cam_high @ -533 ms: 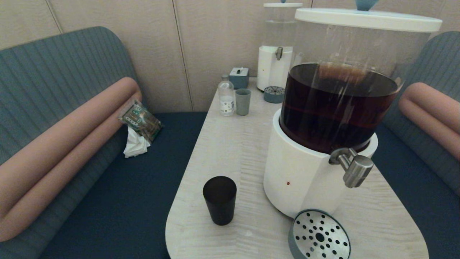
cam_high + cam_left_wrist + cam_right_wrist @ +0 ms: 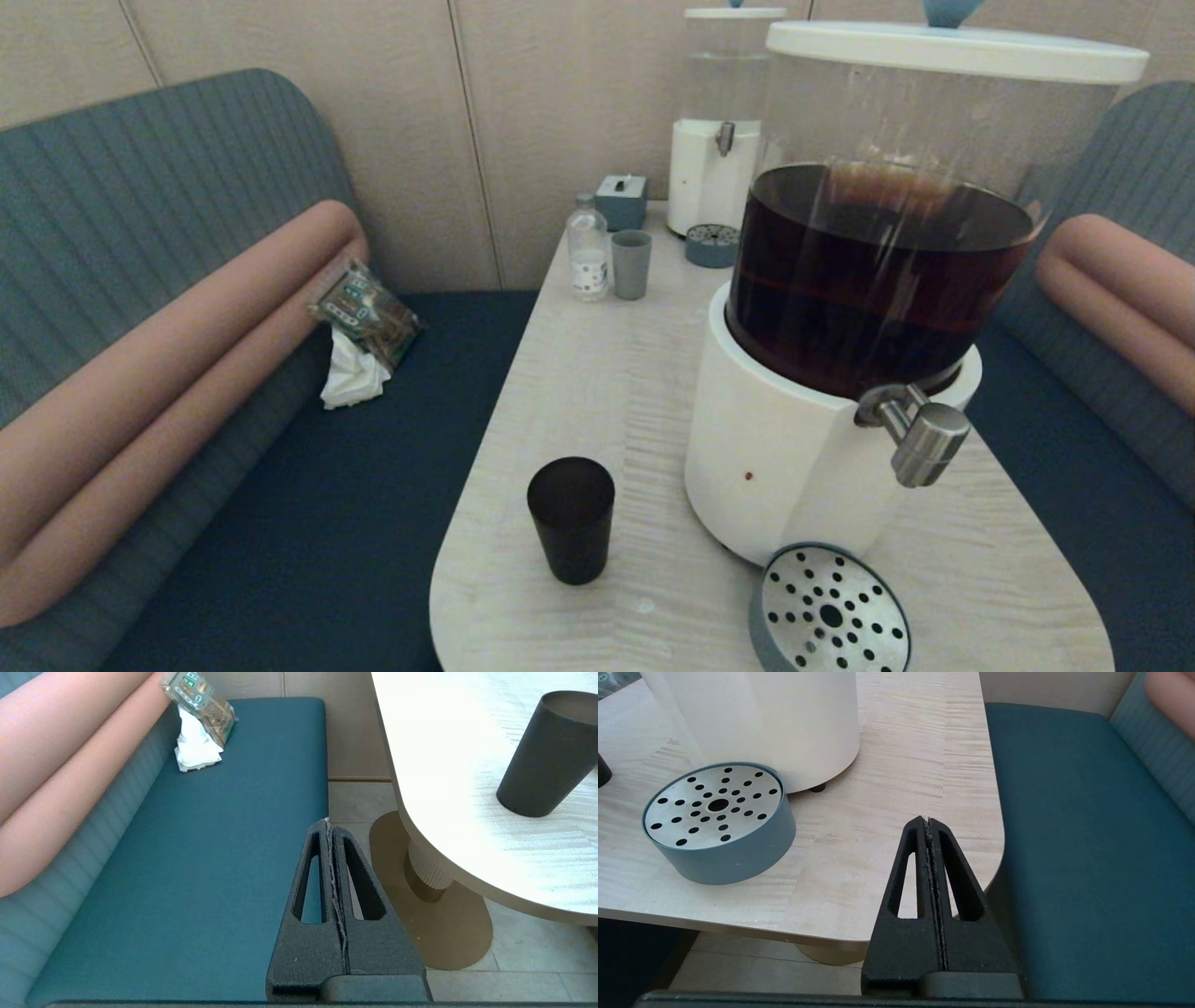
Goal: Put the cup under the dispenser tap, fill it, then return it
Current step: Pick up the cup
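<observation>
The dark brown-black cup stands upright near the table's front left edge, also seen in the left wrist view. The brushed-steel dispenser tap juts from the white base of the big tank of dark liquid, right of the cup. A round perforated drip tray lies on the table below and left of the tap, nothing on it. My left gripper is shut and empty, low beside the bench, off the table's left edge. My right gripper is shut and empty over the table's front right corner.
At the table's far end stand a pale grey-green tumbler, a small bottle, a tissue box and a smaller clear dispenser with its own drip tray. A packet and tissue lie on the left bench.
</observation>
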Tool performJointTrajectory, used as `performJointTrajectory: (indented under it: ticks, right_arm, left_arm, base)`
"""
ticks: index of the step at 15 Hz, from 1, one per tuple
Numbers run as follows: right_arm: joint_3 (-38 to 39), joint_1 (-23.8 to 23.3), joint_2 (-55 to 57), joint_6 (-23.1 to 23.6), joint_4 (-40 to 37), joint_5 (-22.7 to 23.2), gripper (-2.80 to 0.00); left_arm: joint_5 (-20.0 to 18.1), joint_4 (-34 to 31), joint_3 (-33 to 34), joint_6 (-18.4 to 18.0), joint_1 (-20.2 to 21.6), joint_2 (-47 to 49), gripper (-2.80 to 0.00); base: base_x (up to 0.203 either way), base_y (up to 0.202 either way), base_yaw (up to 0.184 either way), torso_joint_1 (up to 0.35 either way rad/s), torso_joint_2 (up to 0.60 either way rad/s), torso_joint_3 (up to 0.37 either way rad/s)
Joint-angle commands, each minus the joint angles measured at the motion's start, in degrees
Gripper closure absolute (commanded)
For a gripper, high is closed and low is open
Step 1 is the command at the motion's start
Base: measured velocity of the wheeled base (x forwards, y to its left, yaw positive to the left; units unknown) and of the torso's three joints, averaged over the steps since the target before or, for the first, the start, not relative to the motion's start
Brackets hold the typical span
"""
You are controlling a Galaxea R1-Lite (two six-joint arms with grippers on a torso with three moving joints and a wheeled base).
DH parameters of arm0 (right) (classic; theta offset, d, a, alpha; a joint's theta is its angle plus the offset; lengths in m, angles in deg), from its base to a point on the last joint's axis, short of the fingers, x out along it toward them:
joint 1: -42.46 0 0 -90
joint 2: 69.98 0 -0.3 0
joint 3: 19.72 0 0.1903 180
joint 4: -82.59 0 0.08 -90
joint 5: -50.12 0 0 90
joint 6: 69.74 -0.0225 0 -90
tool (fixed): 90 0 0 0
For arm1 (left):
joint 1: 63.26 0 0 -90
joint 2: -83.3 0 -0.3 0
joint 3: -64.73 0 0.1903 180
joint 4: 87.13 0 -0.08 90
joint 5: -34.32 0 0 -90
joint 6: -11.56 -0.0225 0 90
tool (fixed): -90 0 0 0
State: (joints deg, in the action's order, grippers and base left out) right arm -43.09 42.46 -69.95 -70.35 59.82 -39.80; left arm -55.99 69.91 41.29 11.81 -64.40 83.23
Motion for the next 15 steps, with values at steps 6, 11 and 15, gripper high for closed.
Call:
performJointTrajectory:
  ticks: [6, 11, 15]
  right_arm:
    - [0.44, 0.0, -0.29, 0.0, 0.02, 0.01, 0.0]
    - [0.44, 0.0, -0.29, 0.0, 0.02, 0.01, 0.0]
    - [0.44, 0.0, -0.29, 0.0, 0.02, 0.01, 0.0]
  left_arm:
    - [-0.04, -0.44, -0.7, -0.07, 0.0, -0.03, 0.0]
    - [-3.6, -8.77, -13.33, 0.37, 0.0, 0.76, 0.0]
    - [-18.22, -14.63, -17.79, 0.7, 0.0, 3.85, 0.0]
  base:
    - [0.0, 0.0, 0.0, 0.0, 0.0, 0.0]
    - [0.0, 0.0, 0.0, 0.0, 0.0, 0.0]
    - [0.0, 0.0, 0.0, 0.0, 0.0, 0.0]
